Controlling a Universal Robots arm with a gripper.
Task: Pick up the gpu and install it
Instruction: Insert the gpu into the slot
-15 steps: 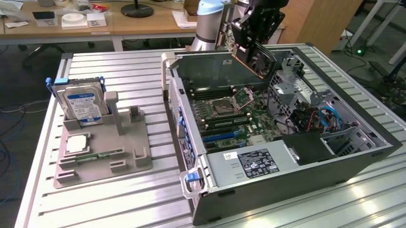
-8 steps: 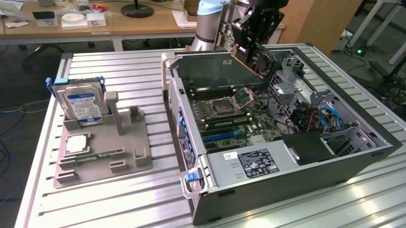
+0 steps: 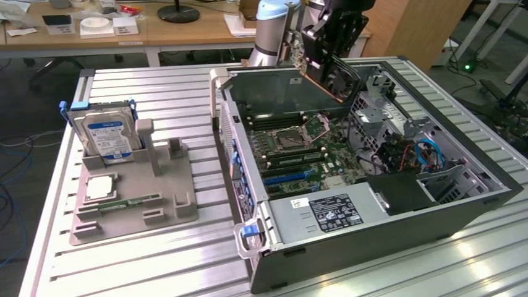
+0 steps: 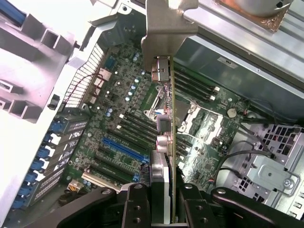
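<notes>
My gripper [image 3: 332,38] hangs over the far end of the open computer case [image 3: 462,207] and is shut on the gpu [image 3: 332,73], a dark card with a round fan, held tilted above the motherboard [image 3: 297,145]. In the wrist view the gpu [image 4: 165,118] runs edge-on away from my gripper [image 4: 164,199], its silvery bracket [image 4: 164,28] at the far end. The black fingers [image 4: 135,204] clamp it from both sides. Below the card lies the motherboard [image 4: 118,109] with a blue slot [image 4: 121,149], and the card is clear of it.
On the exterior view's left a grey holder [image 3: 161,192] carries an upright hard drive [image 3: 103,133], a processor [image 3: 99,187] and a green memory stick [image 3: 128,202]. Inside the case sit a power supply [image 3: 330,213] and drive cages with cables [image 3: 412,151].
</notes>
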